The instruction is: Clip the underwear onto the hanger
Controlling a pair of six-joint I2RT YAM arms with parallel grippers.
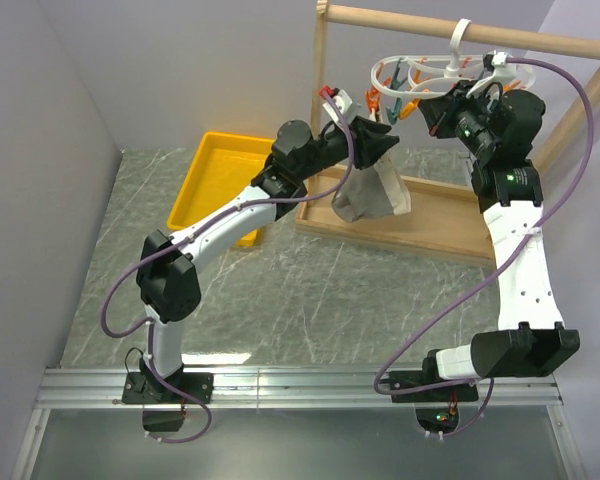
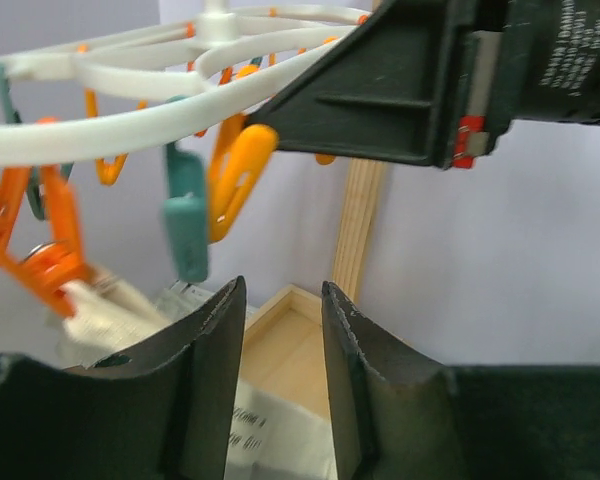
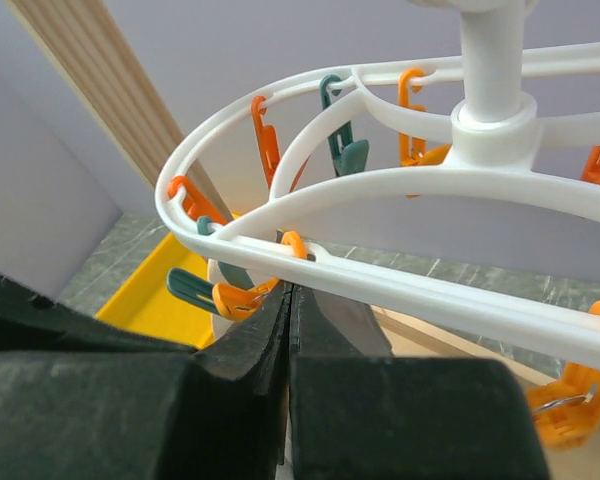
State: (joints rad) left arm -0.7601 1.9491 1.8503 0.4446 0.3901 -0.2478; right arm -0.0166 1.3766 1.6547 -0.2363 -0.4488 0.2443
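Note:
The white oval hanger (image 1: 420, 75) hangs by its hook from the wooden bar, with orange and teal clothespins dangling. The grey-taupe underwear (image 1: 368, 195) hangs below its left end. In the left wrist view an orange clothespin (image 2: 40, 265) pinches the beige waistband (image 2: 100, 315). My left gripper (image 1: 378, 135) is open right above the fabric; the labelled cloth (image 2: 270, 430) shows below the gap between its fingertips (image 2: 283, 290). My right gripper (image 1: 430, 108) is shut, its tip (image 3: 290, 290) just under the hanger ring (image 3: 400, 185) and against an orange clothespin (image 3: 240, 297).
The wooden rack has a flat base (image 1: 430, 225), an upright post (image 1: 320, 80) and a top bar (image 1: 480, 30) around the hanger. A yellow tray (image 1: 215, 180) sits on the marble table to the left. A grey wall stands on the left side.

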